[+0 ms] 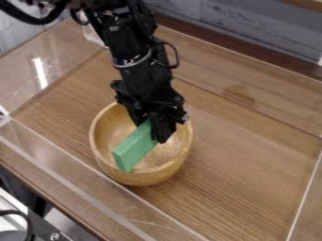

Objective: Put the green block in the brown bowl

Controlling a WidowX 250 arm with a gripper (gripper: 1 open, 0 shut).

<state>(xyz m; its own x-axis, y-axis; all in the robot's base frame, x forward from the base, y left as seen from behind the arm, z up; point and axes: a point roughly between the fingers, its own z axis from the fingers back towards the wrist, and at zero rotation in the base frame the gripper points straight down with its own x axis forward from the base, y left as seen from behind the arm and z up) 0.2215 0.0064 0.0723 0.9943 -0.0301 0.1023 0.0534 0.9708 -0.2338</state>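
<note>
The green block is a flat green bar, tilted, with its lower end down inside the brown bowl and its upper end between my fingers. My black gripper points steeply down over the bowl's right half and is shut on the block's top end. The round light-brown wooden bowl sits on the wooden tabletop near the front. The bowl's back rim is partly hidden by the gripper.
A clear plastic wall encloses the wooden table on the left and front. A grey plank wall runs along the back. The black arm rises to the upper left.
</note>
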